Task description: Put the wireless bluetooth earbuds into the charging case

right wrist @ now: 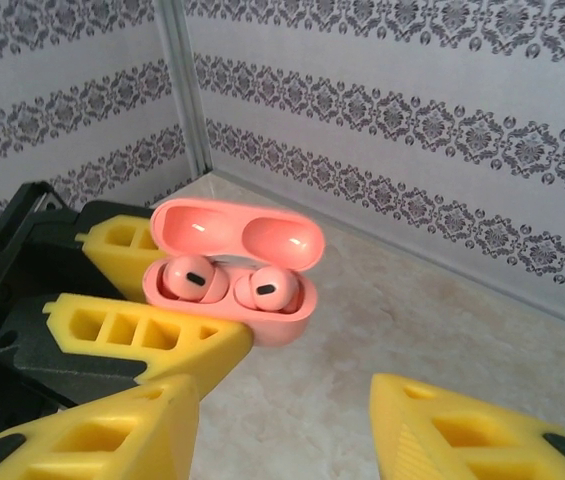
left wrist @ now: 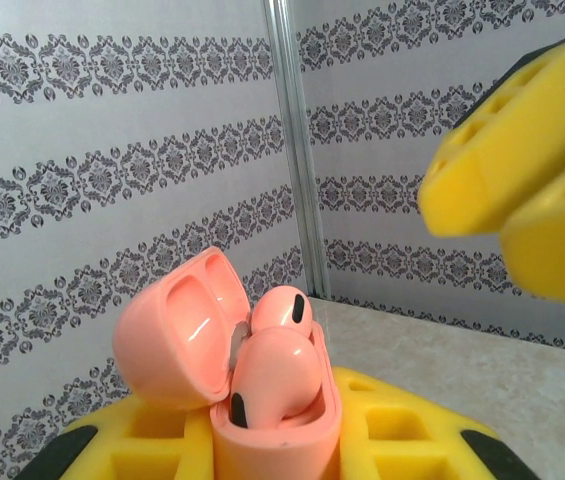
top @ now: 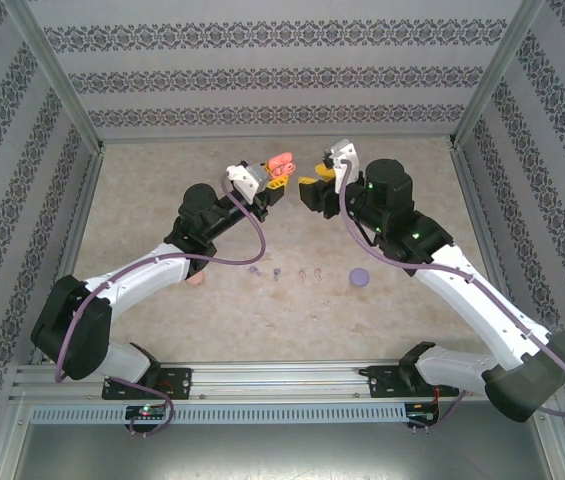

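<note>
While its lid stands open, the pink charging case [right wrist: 282, 322] shows two glossy pink earbuds [right wrist: 263, 288] seated inside; the left hand [top: 278, 178] pinches it above the bench's [top: 162, 190] far middle, with the right hand [top: 320, 175] spread just beside.

1. I'm seeing both arms, bolted to the mounting rail [top: 282, 385], wearing white links and black joint housings.
2. Purple cables are running along the left arm [top: 142, 270] and the right arm [top: 462, 280].
3. Green lights are glowing on the right arm.
4. The left gripper [top: 280, 172] and right gripper [top: 317, 178] are showing yellow, hollow-celled fingers [right wrist: 212, 345] on black mounts.
</note>
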`<state>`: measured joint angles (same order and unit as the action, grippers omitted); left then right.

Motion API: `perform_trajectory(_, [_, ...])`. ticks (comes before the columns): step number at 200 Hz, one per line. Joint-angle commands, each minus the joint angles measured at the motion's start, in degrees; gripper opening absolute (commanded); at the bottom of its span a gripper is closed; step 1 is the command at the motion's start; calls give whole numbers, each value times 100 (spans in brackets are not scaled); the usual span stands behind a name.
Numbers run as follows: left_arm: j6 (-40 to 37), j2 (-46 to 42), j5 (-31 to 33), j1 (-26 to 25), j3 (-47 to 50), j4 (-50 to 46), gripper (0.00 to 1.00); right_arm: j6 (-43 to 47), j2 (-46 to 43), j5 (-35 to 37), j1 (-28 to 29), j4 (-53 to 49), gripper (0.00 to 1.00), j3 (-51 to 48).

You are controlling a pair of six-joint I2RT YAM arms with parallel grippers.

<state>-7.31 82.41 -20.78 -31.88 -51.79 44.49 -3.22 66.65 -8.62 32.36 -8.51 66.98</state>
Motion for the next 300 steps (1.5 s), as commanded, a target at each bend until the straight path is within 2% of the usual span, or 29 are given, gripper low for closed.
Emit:
perform_trajectory(1, [-74,31,-9,-29,-166,325,0,-525,-61,-233,-213,56,50,141])
perform_trajectory(27, [-91,42,-75,-29,-130,350,0,-999,202,-383,-463,-148,51,545])
perform_trajectory(50, [-80,40,-171,-29,-105,348,0,-1438,548,-712,-679,-430,60,1011])
perform_trajectory(63, [-86,48,-232,-29,-89,341,0,-1654,713,-929,-755,-491,72,1205])
perform_trajectory(91, [-75,65,-484,-29,-82,307,0,-1997,1016,-1195,-843,-694,87,1622])
perform_trajectory(125, [-35,134,-960,-24,-160,205,0,-2103,1500,-1502,-918,-1318,88,2296])
perform_trajectory(153, [-20,215,-1281,-21,-252,83,0,-2287,1810,-1585,-1007,-1609,80,2665])
perform_trajectory(189, [-54,308,-1560,-30,-378,-38,0,-2361,2176,-1593,-1059,-2014,29,3137])
perform_trajectory(207, [-71,374,-1664,-24,-444,-95,0,-2330,2404,-1671,-1063,-2302,16,3444])
perform_trajectory(251, [-86,560,-1746,-21,-592,-96,0,-2326,2838,-1946,-1064,-2696,11,3864])
perform_trajectory(300, [-148,771,-1610,-24,-751,-40,0,-2091,2834,-2134,-919,-3094,8,3670])
